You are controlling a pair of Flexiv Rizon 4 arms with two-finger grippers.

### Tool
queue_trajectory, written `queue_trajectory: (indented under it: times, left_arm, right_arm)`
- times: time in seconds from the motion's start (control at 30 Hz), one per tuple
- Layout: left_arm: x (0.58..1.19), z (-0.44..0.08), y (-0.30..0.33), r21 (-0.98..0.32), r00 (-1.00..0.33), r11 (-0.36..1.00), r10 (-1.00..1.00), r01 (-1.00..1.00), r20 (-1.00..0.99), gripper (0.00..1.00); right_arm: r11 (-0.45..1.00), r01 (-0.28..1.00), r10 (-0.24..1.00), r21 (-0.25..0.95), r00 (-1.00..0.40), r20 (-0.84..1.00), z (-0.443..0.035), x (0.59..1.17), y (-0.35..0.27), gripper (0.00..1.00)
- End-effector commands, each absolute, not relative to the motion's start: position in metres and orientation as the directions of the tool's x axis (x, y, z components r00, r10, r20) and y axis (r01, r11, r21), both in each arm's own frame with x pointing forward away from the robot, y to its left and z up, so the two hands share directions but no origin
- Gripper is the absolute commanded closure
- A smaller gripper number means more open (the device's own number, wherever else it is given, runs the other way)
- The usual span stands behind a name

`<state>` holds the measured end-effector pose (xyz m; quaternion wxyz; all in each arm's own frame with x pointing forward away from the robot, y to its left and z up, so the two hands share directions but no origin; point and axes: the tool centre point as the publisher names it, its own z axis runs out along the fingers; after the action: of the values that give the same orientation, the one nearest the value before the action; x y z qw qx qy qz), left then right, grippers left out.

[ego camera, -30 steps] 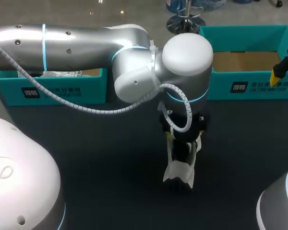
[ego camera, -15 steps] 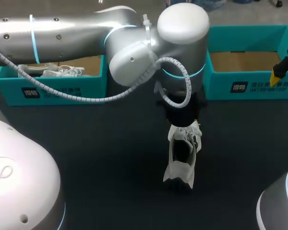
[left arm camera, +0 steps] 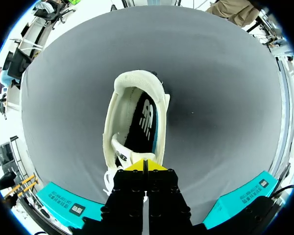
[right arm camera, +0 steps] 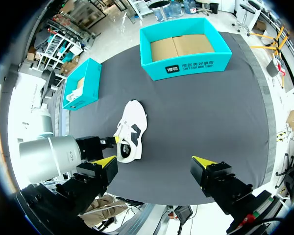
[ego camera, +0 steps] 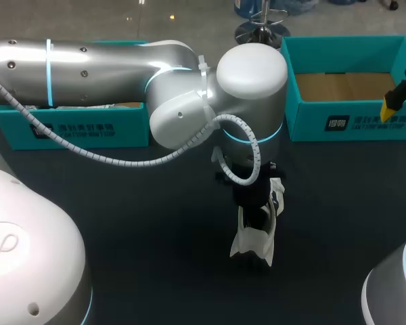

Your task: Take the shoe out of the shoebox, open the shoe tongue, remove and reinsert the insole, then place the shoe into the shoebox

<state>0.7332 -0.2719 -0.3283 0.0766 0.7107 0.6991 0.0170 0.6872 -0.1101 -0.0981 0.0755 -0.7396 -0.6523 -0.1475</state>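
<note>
Shoe: a white shoe (ego camera: 252, 241) stands on its sole on the dark table (ego camera: 122, 217), outside both boxes, its toe end towards them and its mouth open wide
Insole: the dark, teal-edged insole (left arm camera: 146, 120) lies flat inside the shoe
Tongue: the tongue (left arm camera: 121, 152) sits at the toe end of the shoe's opening, just under the yellow tips
Left gripper: the left gripper (left arm camera: 144, 165) hangs directly over the shoe's tongue end with its tips pressed together; it cannot be told whether anything is pinched between them
Left arm: the silver left arm (ego camera: 108, 61) crosses above the table to a point over the shoe
Shoebox: a teal shoebox (ego camera: 311, 125) stands beyond the shoe's toe on the right arm's side, its brown floor showing
Second box: a second box (ego camera: 88, 132) stands beyond the shoe on the left arm's side, partly hidden behind the left arm
Right gripper: the right gripper (right arm camera: 154, 161) is well apart from the shoe, with its fingers spread wide
</note>
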Motion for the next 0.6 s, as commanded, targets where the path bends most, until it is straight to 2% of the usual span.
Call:
queue_trajectory:
  times: [0.03, 0.23, 0.3, 0.33, 0.37, 0.6]
  left_arm:
    - [0.722, -0.304, -0.251, 0.113, -0.118, 0.127, 0.989, 0.985, -0.083, 1.00]
    - [0.709, -0.286, -0.225, 0.011, -0.427, 0.429, 0.901, 0.903, -0.075, 1.00]
    - [0.703, -0.278, -0.217, 0.035, -0.505, 0.509, 0.859, 0.860, -0.085, 1.00]
    - [0.700, -0.273, -0.214, 0.049, -0.559, 0.564, 0.825, 0.824, -0.085, 0.71]
    - [0.700, -0.273, -0.214, 0.049, -0.559, 0.564, 0.825, 0.824, -0.085, 0.00]
    - [0.700, -0.273, -0.214, 0.049, -0.559, 0.564, 0.825, 0.824, -0.085, 0.00]
  right_arm:
    - [-0.136, 0.988, 0.943, 0.074, 0.106, 0.314, -0.097, 0.691, -0.109, 0.00]
    - [-0.136, 0.988, 0.943, 0.074, 0.106, 0.314, -0.097, 0.691, -0.109, 0.00]
    - [-0.136, 0.988, 0.943, 0.074, 0.106, 0.314, -0.097, 0.691, -0.109, 0.00]
    - [-0.136, 0.988, 0.943, 0.074, 0.106, 0.314, -0.097, 0.691, -0.109, 0.00]
    - [-0.136, 0.988, 0.943, 0.074, 0.106, 0.314, -0.097, 0.691, -0.109, 0.00]
    - [-0.136, 0.988, 0.943, 0.074, 0.106, 0.314, -0.097, 0.691, -0.109, 0.00]
